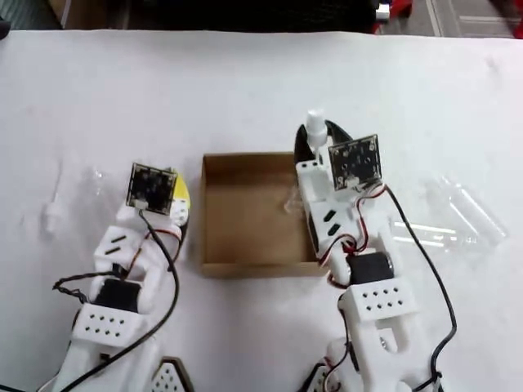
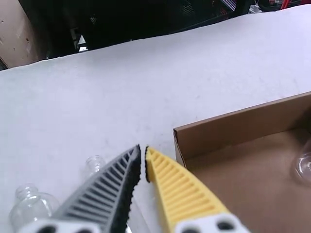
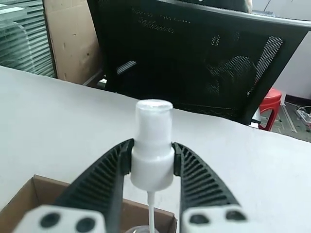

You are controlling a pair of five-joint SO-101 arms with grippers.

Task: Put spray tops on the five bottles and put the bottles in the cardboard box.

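Note:
My right gripper is shut on a white spray top, held upright with its thin tube hanging down over the far right corner of the cardboard box. In the high view the spray top sticks up past the right gripper. A clear bottle stands inside the box just under it. My left gripper is shut with nothing in it, just left of the box's left wall. Two clear open bottles stand on the table near it.
Clear bottles lie on the white table to the right of the right arm. More small clear pieces rest at the far left. A black mesh chair stands beyond the table's far edge.

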